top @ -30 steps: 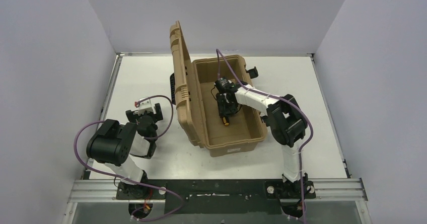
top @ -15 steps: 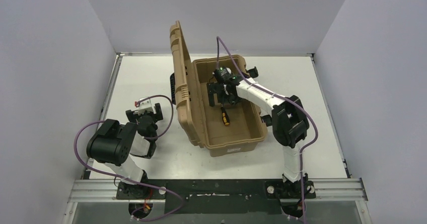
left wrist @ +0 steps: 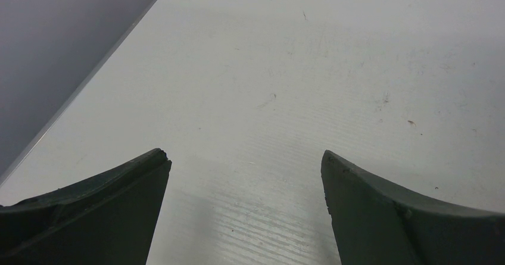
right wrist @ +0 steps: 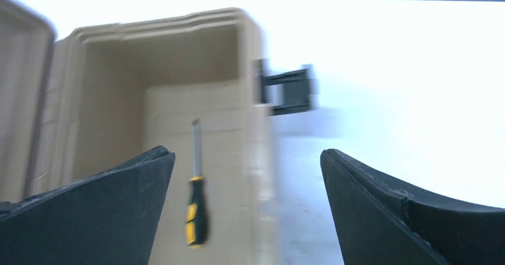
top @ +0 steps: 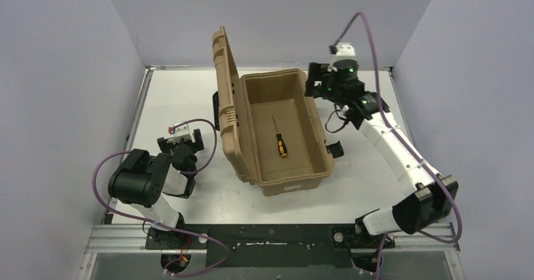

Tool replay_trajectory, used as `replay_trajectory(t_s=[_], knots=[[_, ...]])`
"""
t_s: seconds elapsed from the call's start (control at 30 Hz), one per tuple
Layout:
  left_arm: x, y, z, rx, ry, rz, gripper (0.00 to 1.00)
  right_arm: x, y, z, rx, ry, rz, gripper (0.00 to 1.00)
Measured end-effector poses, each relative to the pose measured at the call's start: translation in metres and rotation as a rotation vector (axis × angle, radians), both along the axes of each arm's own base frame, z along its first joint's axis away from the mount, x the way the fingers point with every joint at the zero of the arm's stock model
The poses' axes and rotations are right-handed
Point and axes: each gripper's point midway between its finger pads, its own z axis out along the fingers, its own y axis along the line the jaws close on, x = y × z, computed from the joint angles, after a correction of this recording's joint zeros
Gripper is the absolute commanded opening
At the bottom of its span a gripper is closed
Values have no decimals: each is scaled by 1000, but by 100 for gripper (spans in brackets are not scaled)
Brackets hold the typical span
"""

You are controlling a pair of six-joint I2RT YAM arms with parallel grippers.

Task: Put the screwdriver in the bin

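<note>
The screwdriver point(top: 279, 139), yellow-and-black handle and thin grey shaft, lies flat on the floor of the tan bin point(top: 320, 140), handle toward the near end. The bin's ribbed lid point(top: 223, 91) stands up on its left side. In the right wrist view the screwdriver point(right wrist: 196, 204) lies on the bin point(right wrist: 110, 98) floor below the jaws. My right gripper point(top: 324, 84) is raised beyond the bin's far right corner, open and empty; in the right wrist view the right gripper point(right wrist: 245, 158) holds nothing. My left gripper point(top: 184, 139) rests left of the bin, open over bare table point(left wrist: 250, 98).
Black latches point(top: 334, 149) hang off the bin's right wall, one of them, a black latch point(right wrist: 290, 90), in the right wrist view. Grey walls enclose the white table point(top: 176, 91) on three sides. The right arm's purple cable point(top: 371, 47) arcs above the back right corner.
My right gripper opened and let go of the screwdriver, which now lies on the bin floor. The right arm then rose out of the bin, back and to the right. The left arm stayed still.
</note>
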Motion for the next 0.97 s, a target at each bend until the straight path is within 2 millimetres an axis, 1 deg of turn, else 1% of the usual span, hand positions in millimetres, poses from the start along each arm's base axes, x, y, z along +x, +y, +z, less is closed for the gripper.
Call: replay_trajectory(t_s=[0.07,0.1,0.17,0.23,0.27,0.4,0.5,0.57,0.6,0.67,0.73,0.8,0.97], knots=[[0,0,0,0,0,0,97,-2,-45,5,-4,-67,-97,100],[0,0,0,0,0,0,97,-4,-65,3,-16,-88,-143,100],[0,0,0,0,0,0,97,-8,-93,-7,-42,-116,-202,100],[0,0,0,0,0,0,97,-15,-117,-30,-82,-121,-244,100],[0,0,0,0,0,0,97,-17,-126,-40,-98,-118,-256,100],[0,0,0,-4,0,0,97,-33,-169,-96,-155,-106,-311,100],[-1,0,-2,-6,7,1,97,-52,-199,-140,-201,-111,-351,100],[-2,0,-4,-6,17,2,97,-64,-210,-166,-226,-111,-356,100],[-2,0,-4,-6,20,2,97,-72,-214,-183,-237,-105,-352,100],[-2,0,-4,-7,22,2,97,-81,-217,-203,-241,-92,-345,100],[-3,0,-5,-6,25,2,97,-87,-218,-217,-234,-87,-333,100],[-3,0,-5,-6,25,2,97,-86,-216,-218,-222,-107,-321,100],[-2,0,-5,-6,24,1,97,-76,-212,-200,-198,-209,-306,100]])
